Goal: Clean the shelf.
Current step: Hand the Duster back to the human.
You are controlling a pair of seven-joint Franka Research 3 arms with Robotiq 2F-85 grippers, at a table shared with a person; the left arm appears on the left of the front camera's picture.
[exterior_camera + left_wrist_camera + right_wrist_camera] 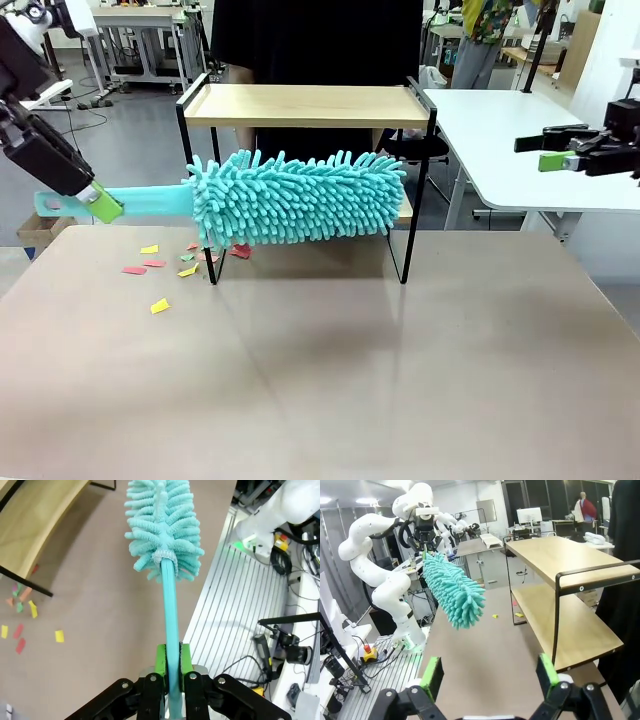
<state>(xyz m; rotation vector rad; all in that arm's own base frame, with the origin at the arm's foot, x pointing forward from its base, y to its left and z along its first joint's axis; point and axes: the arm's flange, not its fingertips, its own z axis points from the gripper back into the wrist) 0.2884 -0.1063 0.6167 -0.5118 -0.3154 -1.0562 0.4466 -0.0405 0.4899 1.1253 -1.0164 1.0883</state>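
Observation:
The shelf (300,104) is a small two-tier rack of light wooden boards on a thin black frame, standing at the far middle of the table. A teal fluffy duster (295,196) hangs level in front of its lower board. My left gripper (100,202) is shut on the duster's teal handle at the left. In the left wrist view the green pads (161,661) squeeze the handle and the duster head (162,522) points away beside the shelf board (35,515). My right gripper (550,150) hovers open at the right, apart from the shelf (565,575), its fingers (432,677) wide with nothing between.
Small coloured paper scraps (160,270) lie on the brown table left of the shelf's front leg; they also show as paper scraps (20,625) in the left wrist view. A person in black stands behind the shelf. A white table (520,140) stands at the right.

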